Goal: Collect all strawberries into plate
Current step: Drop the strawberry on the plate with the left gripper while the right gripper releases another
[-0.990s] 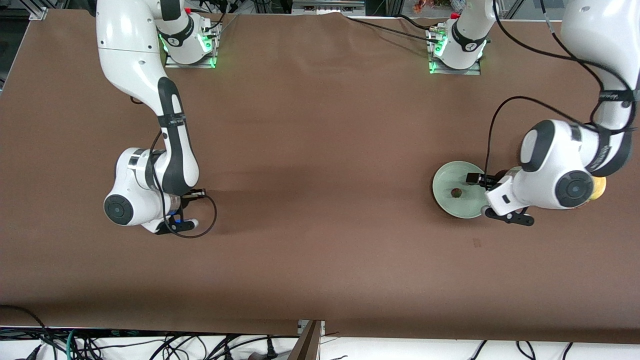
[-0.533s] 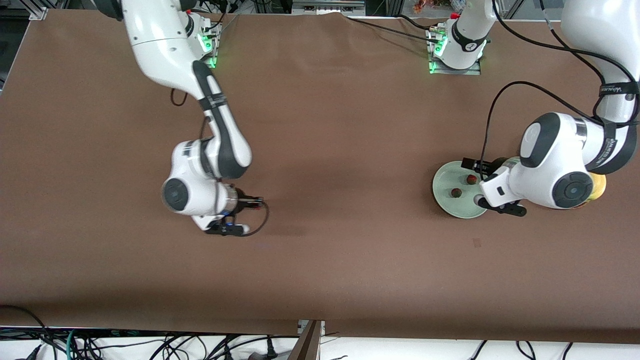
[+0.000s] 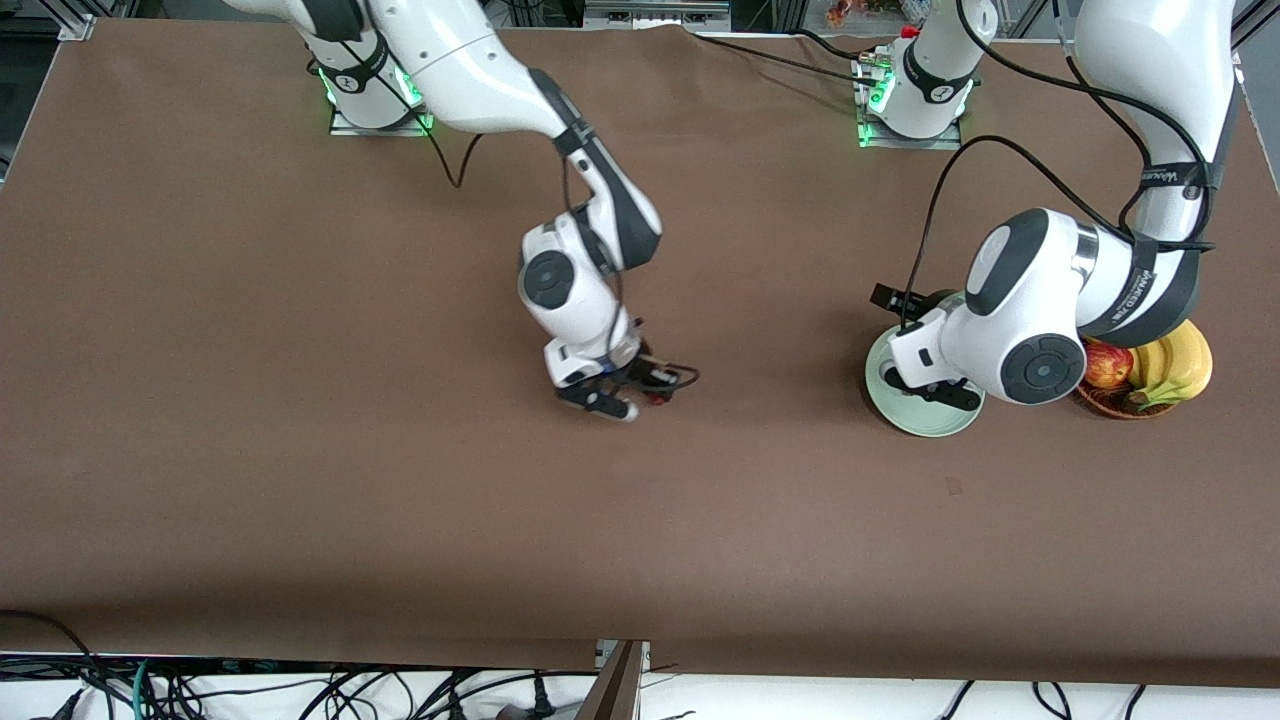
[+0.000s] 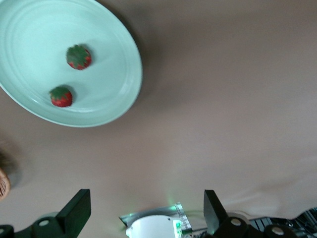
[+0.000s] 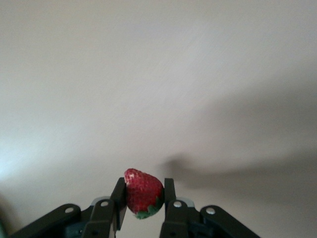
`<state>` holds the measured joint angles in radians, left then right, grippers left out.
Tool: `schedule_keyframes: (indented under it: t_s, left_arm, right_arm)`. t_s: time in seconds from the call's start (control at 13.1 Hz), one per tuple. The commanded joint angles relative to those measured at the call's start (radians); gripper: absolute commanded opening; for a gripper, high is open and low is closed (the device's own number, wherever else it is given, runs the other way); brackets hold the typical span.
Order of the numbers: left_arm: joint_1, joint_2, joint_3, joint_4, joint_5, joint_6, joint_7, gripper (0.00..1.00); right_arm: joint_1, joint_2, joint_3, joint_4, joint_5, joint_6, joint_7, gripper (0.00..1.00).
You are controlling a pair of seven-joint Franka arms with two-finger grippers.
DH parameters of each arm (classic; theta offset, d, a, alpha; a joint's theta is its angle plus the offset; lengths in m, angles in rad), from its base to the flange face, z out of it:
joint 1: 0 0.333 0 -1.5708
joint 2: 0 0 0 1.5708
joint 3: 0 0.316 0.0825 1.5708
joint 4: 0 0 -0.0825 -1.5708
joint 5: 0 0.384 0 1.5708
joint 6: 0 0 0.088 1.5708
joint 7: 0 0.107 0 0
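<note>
The pale mint-green plate [image 3: 915, 417] lies toward the left arm's end of the table, partly under the left arm. In the left wrist view the plate [image 4: 29, 34] holds two strawberries [image 4: 79, 56] [image 4: 61, 96]; the front view hides them. My left gripper [image 3: 935, 392] [image 4: 146, 199] is open and empty, up over the plate's edge. My right gripper [image 3: 645, 398] [image 5: 143, 199] is over the middle of the table, shut on the third strawberry [image 5: 143, 192], which shows as a red spot in the front view [image 3: 656, 399].
A brown wicker basket [image 3: 1110, 405] with a red-yellow apple [image 3: 1105, 365] and bananas [image 3: 1175, 362] stands beside the plate, toward the left arm's end. The basket's edge shows in the left wrist view [image 4: 2, 184]. The brown table cloth [image 3: 400, 500] is bare elsewhere.
My right arm has swung from its end of the table to the middle, toward the plate. A second strawberry has landed on the plate and my left gripper has drawn back over its edge.
</note>
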<state>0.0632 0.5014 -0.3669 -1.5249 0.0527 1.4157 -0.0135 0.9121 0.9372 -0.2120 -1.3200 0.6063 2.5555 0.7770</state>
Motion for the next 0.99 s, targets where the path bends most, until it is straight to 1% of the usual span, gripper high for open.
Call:
schedule_keyframes:
  t_s: [0.0,0.15,0.3,0.38,0.46,0.53,0.61,0.69,0.76,0.84,0.91]
  left_arm:
    - [0.000,-0.003,0.003,0.048,-0.059,-0.087,0.000,1.00]
    - [-0.009,0.003,0.003,0.049,-0.074,-0.093,0.003,1.00]
    - [0.001,0.011,0.006,0.048,-0.062,-0.077,0.012,1.00]
    - [0.009,0.019,0.008,0.048,-0.060,-0.040,0.018,1.00]
    - [0.018,0.028,0.011,0.042,-0.059,0.001,0.042,1.00]
    - [0.030,0.041,0.011,0.042,-0.066,0.041,0.059,1.00]
    - [0.030,0.046,0.011,0.045,-0.071,0.048,0.056,1.00]
    - [0.033,0.045,0.011,0.037,-0.068,0.048,0.059,1.00]
    - [0.024,0.055,0.013,0.040,-0.059,0.060,0.055,1.00]
    - [0.012,0.081,0.013,0.045,-0.060,0.110,0.040,1.00]
    - [0.012,0.091,0.011,0.037,-0.060,0.159,0.040,1.00]
  right_arm:
    - [0.060,0.121,-0.010,0.161,0.000,0.070,0.122,0.12]
    - [0.097,0.172,-0.010,0.208,0.000,0.130,0.155,0.12]
    - [0.120,0.192,-0.009,0.217,0.000,0.156,0.163,0.12]
    - [0.123,0.195,-0.009,0.219,0.001,0.160,0.163,0.17]
    - [0.126,0.196,-0.009,0.219,0.001,0.160,0.163,0.45]
    - [0.134,0.193,-0.015,0.219,-0.003,0.158,0.157,0.99]
    - [0.127,0.181,-0.018,0.219,-0.010,0.146,0.153,1.00]
    - [0.120,0.161,-0.035,0.219,-0.010,0.109,0.145,1.00]
    - [0.105,0.138,-0.081,0.219,-0.010,0.018,0.134,1.00]
    - [0.091,0.109,-0.116,0.220,-0.010,-0.076,0.113,1.00]
    - [0.070,0.068,-0.131,0.219,-0.008,-0.154,0.061,1.00]
